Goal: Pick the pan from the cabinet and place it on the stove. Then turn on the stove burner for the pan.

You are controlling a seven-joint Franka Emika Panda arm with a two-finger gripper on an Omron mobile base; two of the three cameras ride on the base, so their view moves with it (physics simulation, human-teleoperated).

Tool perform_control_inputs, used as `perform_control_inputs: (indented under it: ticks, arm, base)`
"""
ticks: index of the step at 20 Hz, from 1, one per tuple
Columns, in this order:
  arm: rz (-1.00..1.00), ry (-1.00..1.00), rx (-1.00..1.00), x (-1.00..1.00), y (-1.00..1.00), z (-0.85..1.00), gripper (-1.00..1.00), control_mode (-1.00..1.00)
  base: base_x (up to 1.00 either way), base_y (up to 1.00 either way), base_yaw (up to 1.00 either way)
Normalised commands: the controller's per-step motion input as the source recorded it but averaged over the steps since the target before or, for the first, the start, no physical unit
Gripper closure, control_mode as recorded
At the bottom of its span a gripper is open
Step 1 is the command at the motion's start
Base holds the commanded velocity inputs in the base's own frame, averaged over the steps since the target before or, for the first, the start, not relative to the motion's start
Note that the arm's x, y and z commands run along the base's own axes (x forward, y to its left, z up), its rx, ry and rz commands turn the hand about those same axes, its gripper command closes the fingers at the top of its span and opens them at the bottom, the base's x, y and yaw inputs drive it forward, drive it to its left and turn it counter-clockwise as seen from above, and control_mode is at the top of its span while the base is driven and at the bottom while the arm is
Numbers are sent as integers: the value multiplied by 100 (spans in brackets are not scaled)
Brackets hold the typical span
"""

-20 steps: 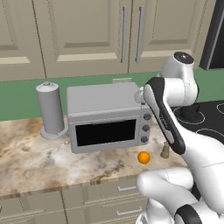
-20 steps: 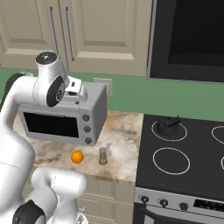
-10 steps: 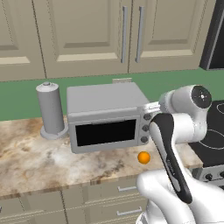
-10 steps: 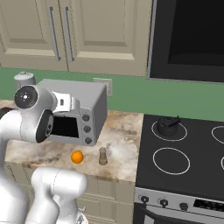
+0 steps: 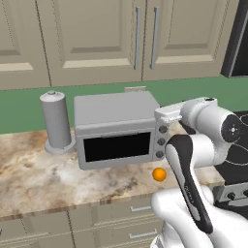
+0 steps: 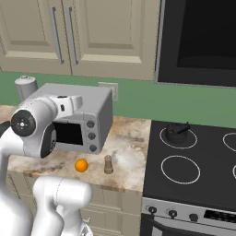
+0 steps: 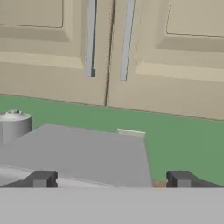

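A white robot arm's gripper point(image 7: 111, 179) hovers with its jaws spread wide and empty, just above the flat top of a grey microwave point(image 5: 118, 128), facing a beige wall cabinet point(image 7: 109, 52) whose two recessed-panel doors are shut, their long silver bar handles point(image 7: 127, 39) side by side at 12 o'clock in the hand view. The pan itself cannot be seen anywhere; nothing tells where it lies behind the closed doors. On the marbled surface point(image 5: 34, 174) in the left base view, a grey canister point(image 5: 57, 121) stands at 9 o'clock of the microwave, and an orange ball point(image 5: 159, 174) lies near the microwave's front right corner. From the right base view, a small tan shaker point(image 6: 108, 164) stands just beside the ball, toward 3 o'clock. Farther that way sits the black glass stove point(image 6: 212, 184), where a small dark lidded pot point(image 6: 177, 131) rests on the smaller far ring and the larger ring, the stove burner point(image 6: 180, 169), lies bare at 6 o'clock of it. Dark knobs point(image 6: 171, 213) line the silver front panel.
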Motion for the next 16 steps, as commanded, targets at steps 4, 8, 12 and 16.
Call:
perform_control_inputs:
  ticks: [4, 8, 12, 16]
  arm:
    - [0, -27, 0, 3, 0, 60, -100, -100]
    - [0, -21, 0, 12, 4, 58, -100, -100]
    - [0, -19, 0, 30, 3, 53, -100, -100]
    - [0, -20, -1, 15, 4, 37, -100, -100]
  base:
    - [0, 0, 0]
    - [0, 0, 0]
    - [0, 0, 0]
    - [0, 0, 0]
